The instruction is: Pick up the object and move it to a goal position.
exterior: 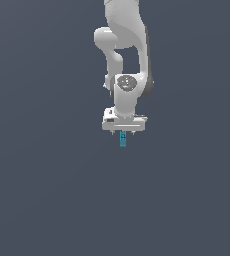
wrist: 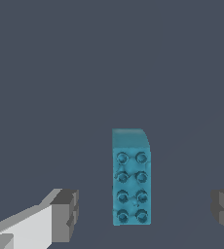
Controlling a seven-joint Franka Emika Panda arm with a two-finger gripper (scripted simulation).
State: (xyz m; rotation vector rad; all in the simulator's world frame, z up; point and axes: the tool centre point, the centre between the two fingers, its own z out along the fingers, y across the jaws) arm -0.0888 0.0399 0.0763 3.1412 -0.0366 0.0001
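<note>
Teal-blue studded block (wrist: 131, 177) stands between the claw's (wrist: 145, 214) fingers (wrist: 65, 214), which are spread wide and clear of it on both sides. Alignment suits closing; the grasp is not yet made.

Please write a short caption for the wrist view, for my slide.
Open pincer straddling a studded teal block, fingers apart from it on both sides.

We find the block (wrist: 131, 187) to look like matt teal plastic, smooth-sided with two rows of round studs on one face. The arm (exterior: 127, 55) has a smooth white shell with a soft sheen; the fingertips (wrist: 65, 214) carry dull grey ribbed pads.
</note>
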